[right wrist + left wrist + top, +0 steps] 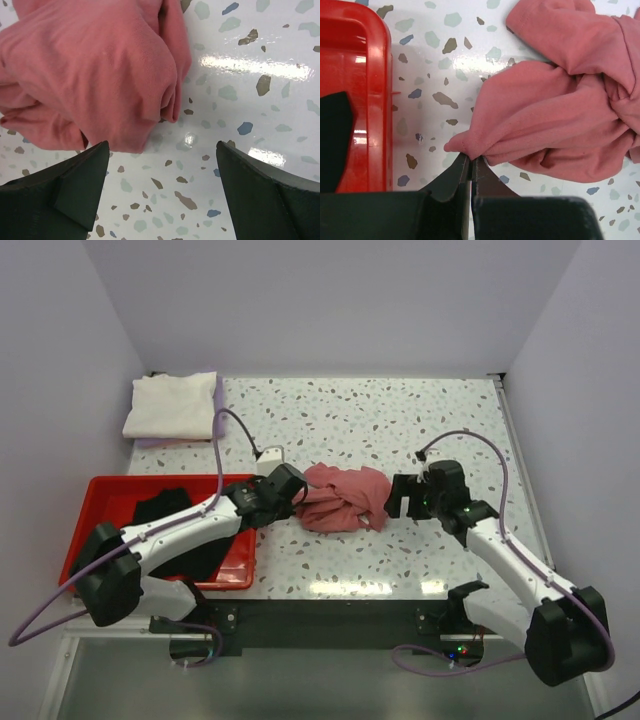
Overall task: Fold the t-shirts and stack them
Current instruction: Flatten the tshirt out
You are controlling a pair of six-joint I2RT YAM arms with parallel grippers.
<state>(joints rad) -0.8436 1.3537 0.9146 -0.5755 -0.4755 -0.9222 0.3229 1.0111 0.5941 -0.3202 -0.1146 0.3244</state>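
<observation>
A salmon t-shirt (342, 497) lies crumpled in a heap at the middle of the table. My left gripper (470, 158) is shut on a fold at the heap's left edge (470, 145). My right gripper (162, 145) stands open just right of the heap (95, 70), its fingers (80, 175) wide apart over bare table, holding nothing. Folded cream-white t-shirt (172, 405) rests on a pale lavender one (217, 400) at the back left corner. A black t-shirt (165, 510) lies in the red tray (110, 490).
The red tray (362, 75) sits at the front left, close beside my left arm. Walls enclose the table on three sides. The speckled tabletop (400, 420) stretches behind and to the right of the heap.
</observation>
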